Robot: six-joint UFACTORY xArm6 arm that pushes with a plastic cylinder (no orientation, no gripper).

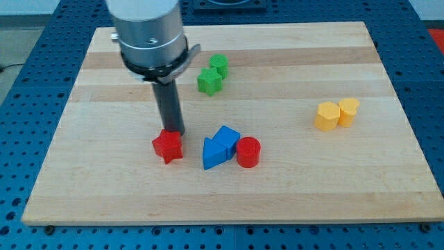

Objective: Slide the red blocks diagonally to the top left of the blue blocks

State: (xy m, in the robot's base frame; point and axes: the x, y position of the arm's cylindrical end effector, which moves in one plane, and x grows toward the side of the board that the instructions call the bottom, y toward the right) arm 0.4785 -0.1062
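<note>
Red star block [168, 146] touches my tip [173, 132], a plain rod end effector holding nothing.

Arm end seen as wide silver-grey metal cylinder, smooth, w/ soft vertical reflections. Below it a dark band/collar is fitted, w/ small grey tab projecting at view's right. From collar a straight dark grey rod is hung, narrower than cylinder; my tip [173, 132] plain, blunt.

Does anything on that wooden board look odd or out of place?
Nothing looks damaged. The colours sit in pairs except red: the red cylinder touches the blue blocks on their right, while the red star sits apart on their left, at my tip.
</note>
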